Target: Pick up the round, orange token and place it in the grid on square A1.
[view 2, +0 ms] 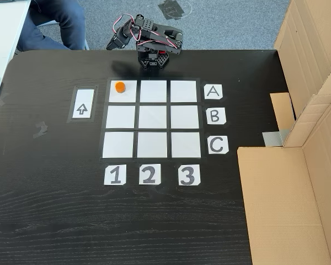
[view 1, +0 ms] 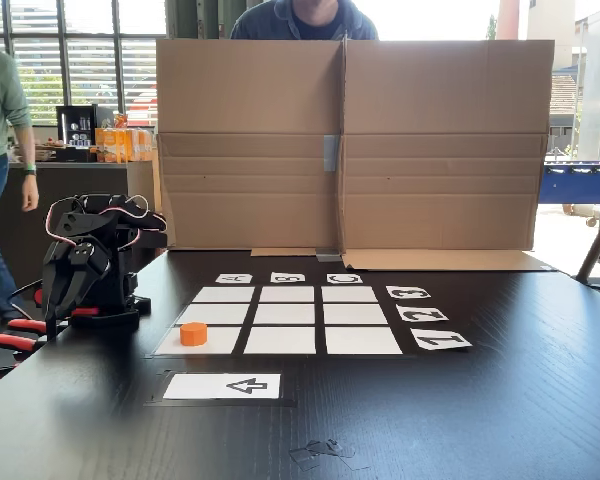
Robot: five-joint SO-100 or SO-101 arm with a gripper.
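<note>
The token (view 2: 119,86) sits upright on square A1 (view 2: 123,95), toward that cell's upper left as a fixed view from above shows it. That cell is the grid's (view 2: 152,118) corner nearest the arm (view 2: 151,41) and the arrow card (view 2: 83,104). Nothing touches the token. The arm is folded up at the table's (view 2: 55,210) edge, well apart from the token, its gripper (view 1: 58,300) hanging down beside the base; its fingers look close together, though I cannot tell for sure. A cardboard screen (view 1: 350,140) stands behind the grid.
</note>
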